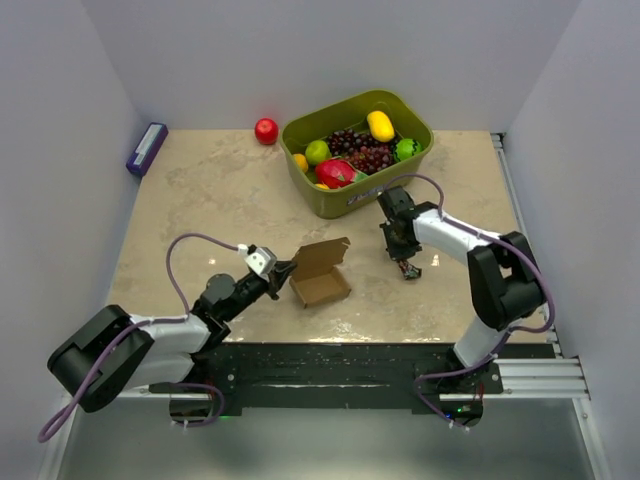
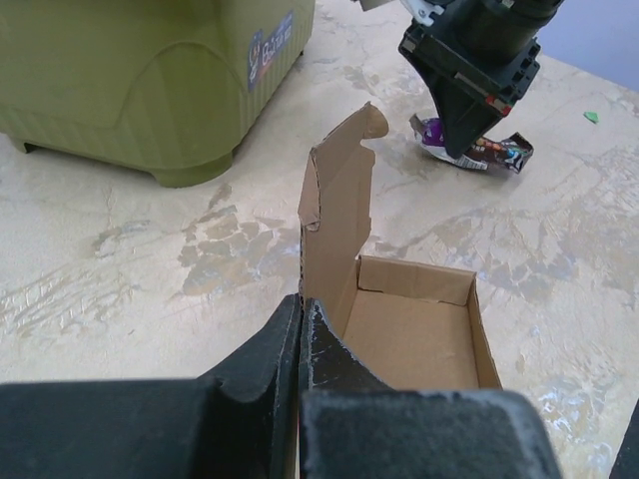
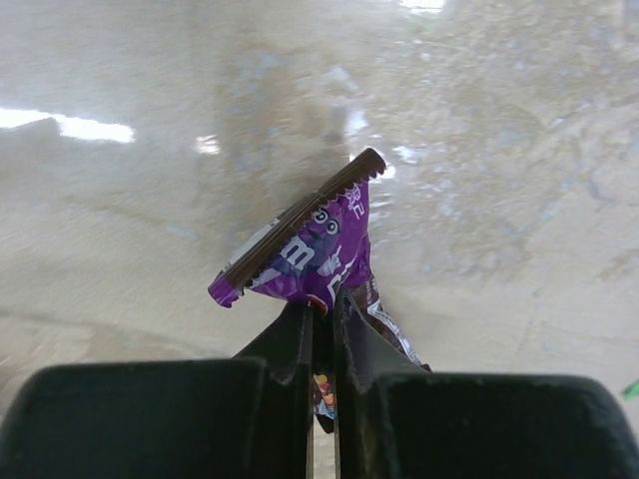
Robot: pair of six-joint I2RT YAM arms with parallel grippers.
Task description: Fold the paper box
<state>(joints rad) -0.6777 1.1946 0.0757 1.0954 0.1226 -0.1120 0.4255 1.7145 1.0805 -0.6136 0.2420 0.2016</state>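
- While clamping the paper box (image 1: 320, 278) at its lid-side corner, left gripper (image 2: 302, 311) shut tight on thin card, holds it in front of the green bin (image 1: 355, 150), off the bin's left half, on the robot's side.
- Leaves the lid (image 2: 339, 200) standing upright, tab curled at the top, nothing folded over yet.
- In front of the bin's right half: right gripper (image 3: 321, 304) clenched as well, but on a purple candy packet (image 3: 319, 249), not on cardboard.
- Could crease or tear that pinched corner with a squeeze and a pull at once.
- Could skid the whole tray away from the bin across the glossy tabletop, with just one pinch as anchor.
- Looks to be holding the packet around its middle, but might lose it on a quick swing.
- Would likely flatten or bend the lid if brought in from the bin side too low.
- Might miss the tray on a drop, with that lid leaning in the way.
- No free fingers for folding until that packet goes somewhere.
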